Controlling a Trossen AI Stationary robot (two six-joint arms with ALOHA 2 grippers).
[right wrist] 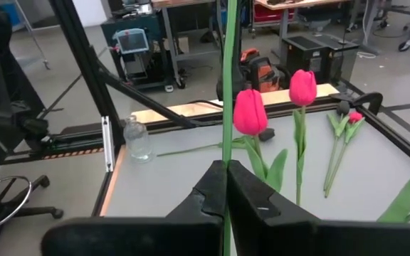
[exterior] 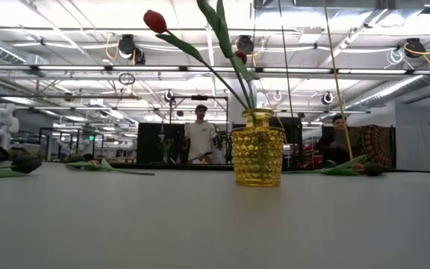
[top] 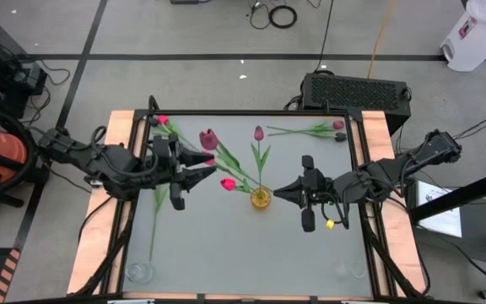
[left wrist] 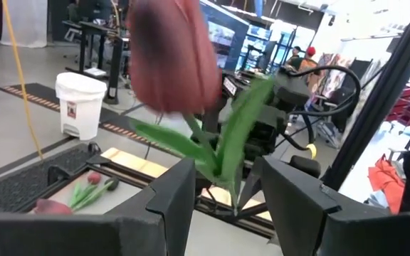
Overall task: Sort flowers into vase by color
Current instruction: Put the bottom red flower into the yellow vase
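1. High view: the yellow vase [top: 261, 198] stands near the middle of the worktop [top: 226, 245], with tulips [top: 258, 133] fanning out of it.
2. More flowers lie flat: one pair [top: 337, 126] at the far right corner, one [top: 162, 121] at the far left corner, partly under the left arm.
3. The left gripper [top: 202, 165] sits just left of the vase; its fingers [top: 199, 157] are spread. From above I cannot tell whether they touch the maroon head [top: 208, 138] beside them.
4. Left wrist view: that head [left wrist: 171, 53] looms blurred above the spread fingers [left wrist: 171, 200], and a leafy stem [left wrist: 230, 149] passes between them without being clamped.
5. The right gripper [top: 280, 192] sits just right of the vase; from above the fingertips merge into one dark point.
6. Right wrist view: the fingers [right wrist: 208, 188] are pressed together on a thin green stem [right wrist: 229, 78] that runs up out of frame, so its head is cut off. Two pink-red heads [right wrist: 250, 112] stand beyond.
7. Low view: neither gripper shows. The vase [exterior: 257, 148] holds stems cut off at the top edge; only one red head [exterior: 154, 21] is clear. Flat flowers [exterior: 95, 165] at the worktop's far edge are hard to make out.
8. Two clear jars sit at the near corners: one [top: 139, 272] at the left, one faint [top: 350, 269] at the right.
9. People [exterior: 200, 134] stand in the room behind.
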